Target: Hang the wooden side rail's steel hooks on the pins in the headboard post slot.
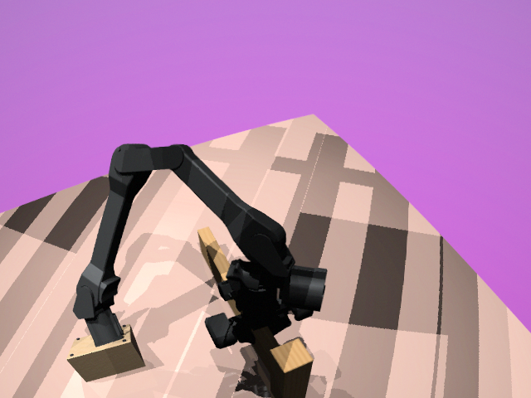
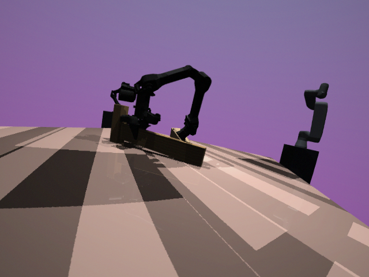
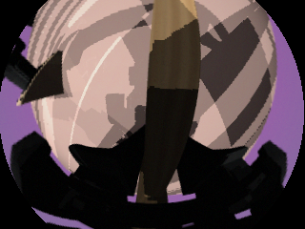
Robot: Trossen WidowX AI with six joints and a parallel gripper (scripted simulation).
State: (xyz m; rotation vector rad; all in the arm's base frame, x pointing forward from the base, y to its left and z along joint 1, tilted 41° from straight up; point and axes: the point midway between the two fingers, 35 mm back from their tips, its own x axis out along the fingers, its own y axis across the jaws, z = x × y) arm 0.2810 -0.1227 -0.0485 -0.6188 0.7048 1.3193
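Side rail (image 1: 212, 252) (image 2: 179, 147) (image 3: 172, 72) slopes from the upright headboard post (image 1: 292, 355) (image 2: 117, 123), at left in the exterior view, down to its low, near right end by the table (image 1: 386, 274) (image 2: 119, 238) (image 3: 95, 72). Hooks, pins and slot are hidden, so seating cannot be told. Just right of the post, the gripper (image 1: 259, 323) (image 2: 135, 131) (image 3: 158, 128) is clenched across the rail, its fingers partly apart. Patchy light and dark cover the pinkish tabletop; farther right, a grey arm (image 2: 319, 122) stands on a black block (image 2: 297, 161) against purple.
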